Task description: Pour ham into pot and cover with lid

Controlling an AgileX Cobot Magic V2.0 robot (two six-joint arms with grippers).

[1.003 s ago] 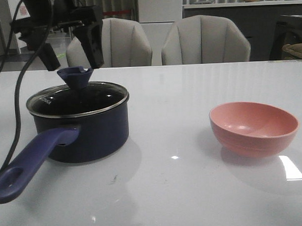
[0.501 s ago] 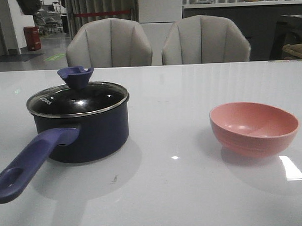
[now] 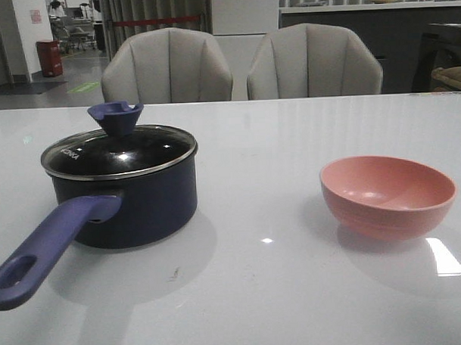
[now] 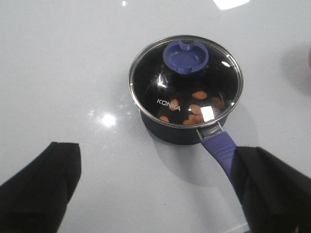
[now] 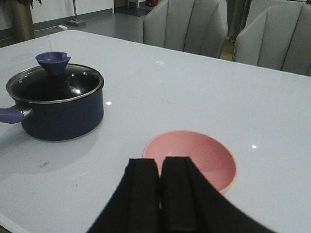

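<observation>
The left gripper (image 4: 155, 194) hangs spread wide above the table (image 3: 290, 140), holding nothing, its fingers (image 4: 39, 187) cut off by the frame edge. The right gripper (image 5: 159, 194) is pressed together, empty, above one pink bowl (image 5: 194, 158). One pot (image 3: 133, 202) carries its glass lid (image 4: 187, 90); several ham pieces (image 4: 197, 109) show through, glare blocking an exact count.

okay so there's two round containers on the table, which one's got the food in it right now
The dark navy pot, not the pink bowl. Through its glass lid the left wrist view shows orange ham pieces on the bottom; the bowl is open and empty.
</observation>
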